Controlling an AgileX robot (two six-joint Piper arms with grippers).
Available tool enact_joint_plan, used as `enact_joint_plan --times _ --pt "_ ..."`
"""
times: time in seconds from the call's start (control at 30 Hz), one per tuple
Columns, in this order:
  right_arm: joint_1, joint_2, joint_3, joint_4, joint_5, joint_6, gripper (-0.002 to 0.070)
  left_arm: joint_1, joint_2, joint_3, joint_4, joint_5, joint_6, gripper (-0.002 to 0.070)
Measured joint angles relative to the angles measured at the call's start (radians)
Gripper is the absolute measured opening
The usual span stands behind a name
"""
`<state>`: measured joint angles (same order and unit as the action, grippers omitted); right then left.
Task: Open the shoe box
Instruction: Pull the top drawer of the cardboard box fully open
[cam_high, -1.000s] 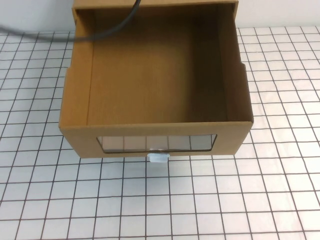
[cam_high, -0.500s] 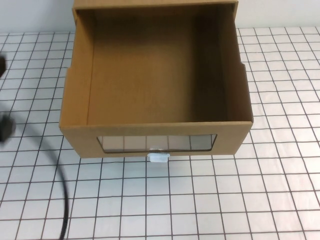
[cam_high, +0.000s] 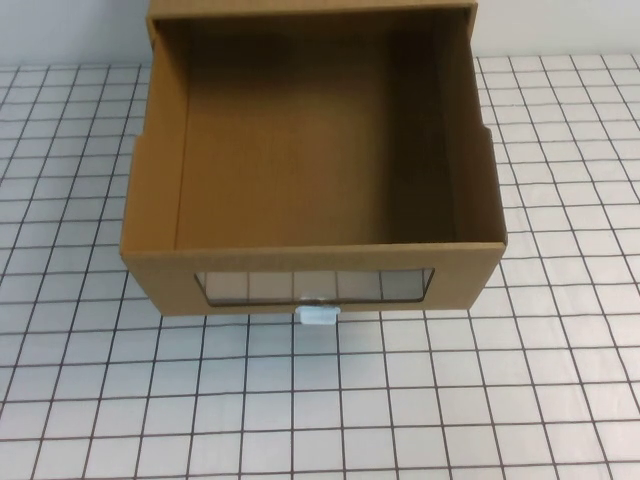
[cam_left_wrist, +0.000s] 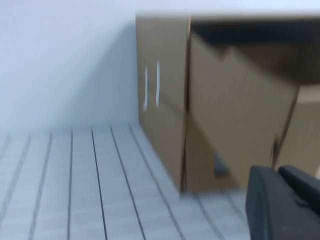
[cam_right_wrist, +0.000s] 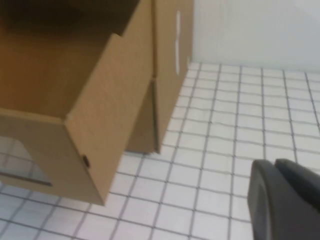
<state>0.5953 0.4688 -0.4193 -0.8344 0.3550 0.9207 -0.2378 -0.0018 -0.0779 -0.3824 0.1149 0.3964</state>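
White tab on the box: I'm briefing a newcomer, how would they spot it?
On the gridded table stands a brown open shoe box. Under the clear window in its near wall, a small white tab sticks out. The left gripper and right gripper hang beside the box, touching nothing.
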Motion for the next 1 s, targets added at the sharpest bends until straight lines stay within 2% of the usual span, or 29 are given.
enact_joint_plan --times 0.17,0.47,1.0 --pt "0.0 0.0 0.0 -0.009 -0.081 0.0 -0.0013 0.0 -0.007 0.101 0.0 0.03 -0.017 -0.0002" --pt "-0.002 0.0 0.0 -0.018 -0.097 0.0 -0.0013 0.0 -0.007 0.105 0.0 0.121 -0.024 -0.0002" --pt "-0.002 0.0 0.0 -0.027 -0.099 0.0 -0.0014 0.0 -0.008 0.105 0.0 0.128 -0.024 -0.0002"
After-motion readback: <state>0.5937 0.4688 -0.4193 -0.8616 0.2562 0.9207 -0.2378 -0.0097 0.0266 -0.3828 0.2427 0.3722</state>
